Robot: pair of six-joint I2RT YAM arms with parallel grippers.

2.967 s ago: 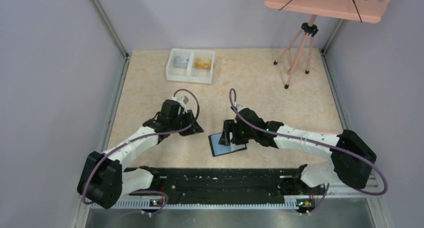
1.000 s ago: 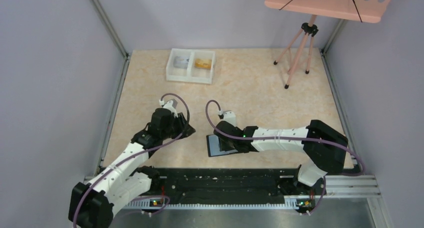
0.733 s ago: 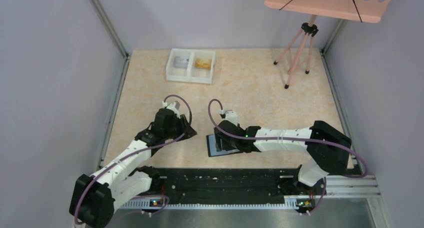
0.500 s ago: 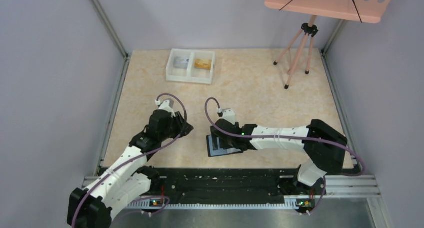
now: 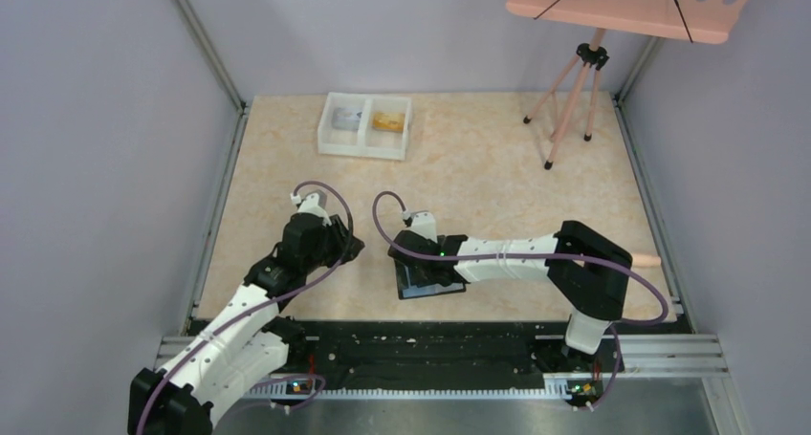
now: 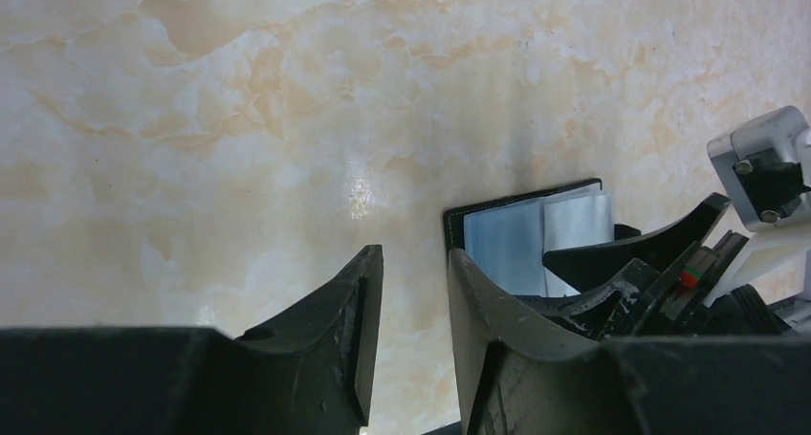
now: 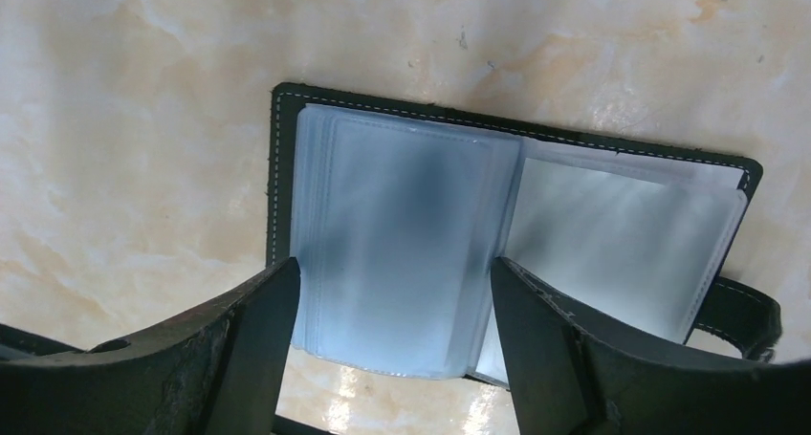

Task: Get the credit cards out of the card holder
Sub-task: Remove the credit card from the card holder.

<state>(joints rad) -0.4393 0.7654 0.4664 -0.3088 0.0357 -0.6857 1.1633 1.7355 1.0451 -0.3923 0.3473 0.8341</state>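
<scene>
I see the card holder (image 7: 411, 225) lying open, clear sleeves up, on the table (image 5: 497, 167) near the front edge. My right claw (image 7: 394, 272) straddles its left page, fingers spread wide. My left claw (image 6: 413, 255) sits just beside it, fingers slightly apart, nothing between them.

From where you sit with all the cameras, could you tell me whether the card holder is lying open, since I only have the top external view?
Observer: Yes, the right wrist view shows the card holder lying open, clear sleeves facing up.
Operator: Is the right gripper gripping it?
Observer: No, the right gripper is open, its fingers either side of one page.
Operator: And the left one?
Observer: The left gripper holds nothing; bare table shows between its fingers.
</scene>
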